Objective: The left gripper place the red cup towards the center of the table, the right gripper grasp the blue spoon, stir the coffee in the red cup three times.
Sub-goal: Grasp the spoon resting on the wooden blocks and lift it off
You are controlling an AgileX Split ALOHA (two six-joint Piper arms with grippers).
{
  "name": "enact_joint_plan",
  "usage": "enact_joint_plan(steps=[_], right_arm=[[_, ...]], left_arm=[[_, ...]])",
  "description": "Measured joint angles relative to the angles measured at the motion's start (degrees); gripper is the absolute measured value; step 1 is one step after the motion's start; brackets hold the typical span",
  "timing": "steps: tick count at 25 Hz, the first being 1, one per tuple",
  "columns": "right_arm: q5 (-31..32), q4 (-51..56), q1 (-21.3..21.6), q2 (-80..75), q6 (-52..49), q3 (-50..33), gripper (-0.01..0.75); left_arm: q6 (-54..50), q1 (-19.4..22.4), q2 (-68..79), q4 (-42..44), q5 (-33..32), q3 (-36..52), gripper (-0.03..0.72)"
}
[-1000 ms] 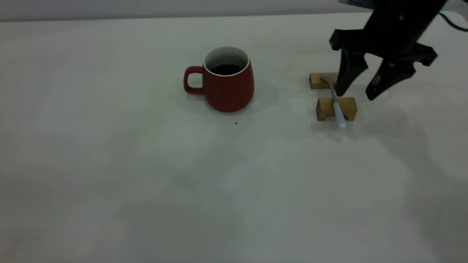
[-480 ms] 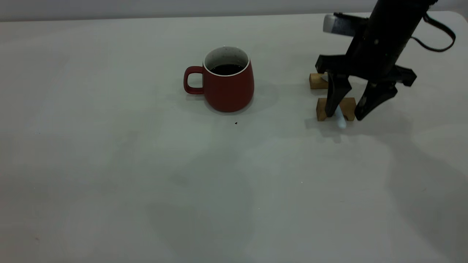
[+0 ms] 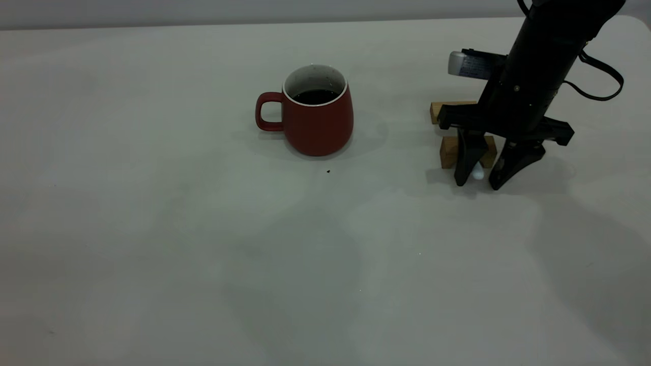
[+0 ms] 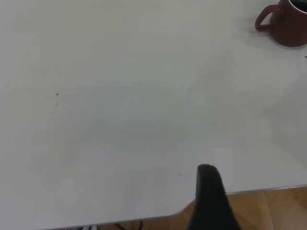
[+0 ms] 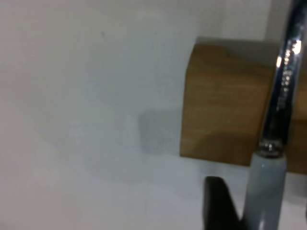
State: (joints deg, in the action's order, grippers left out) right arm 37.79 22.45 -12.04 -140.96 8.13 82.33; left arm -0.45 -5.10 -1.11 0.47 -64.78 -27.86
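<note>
The red cup stands upright near the middle of the table, its handle to the left and dark coffee inside. It also shows far off in the left wrist view as the cup. My right gripper is open and reaches down to the table, its fingers on either side of the pale end of the blue spoon. Up close, one finger stands beside the spoon's blue handle. My left gripper hangs at the table's edge, far from the cup.
The spoon rests across two tan wooden blocks, the near one partly behind the right gripper and the far one behind it. The near block shows at the upper right of the right wrist view. A dark speck lies in front of the cup.
The right gripper has come straight down to the table at the spoon's handle end. Cup and spoon have not moved.
</note>
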Motion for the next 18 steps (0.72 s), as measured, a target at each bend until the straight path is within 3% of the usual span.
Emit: enact_joint_plan(steps=[5, 13, 18], right_arm=[[1.8, 0.0, 0.0, 0.0, -0.1, 0.1, 0.126], [3.6, -2.3, 0.0, 6.0, -0.2, 0.1, 0.126], [11.9, -5.3, -2.2, 10.3, 0.0, 1.8, 0.126]], left_arm=[[0.0, 0.0, 0.0, 0.0, 0.0, 0.0, 0.558], [0.0, 0.0, 0.0, 0.0, 0.0, 0.0, 0.558], [0.0, 0.0, 0.0, 0.0, 0.0, 0.0, 0.558]])
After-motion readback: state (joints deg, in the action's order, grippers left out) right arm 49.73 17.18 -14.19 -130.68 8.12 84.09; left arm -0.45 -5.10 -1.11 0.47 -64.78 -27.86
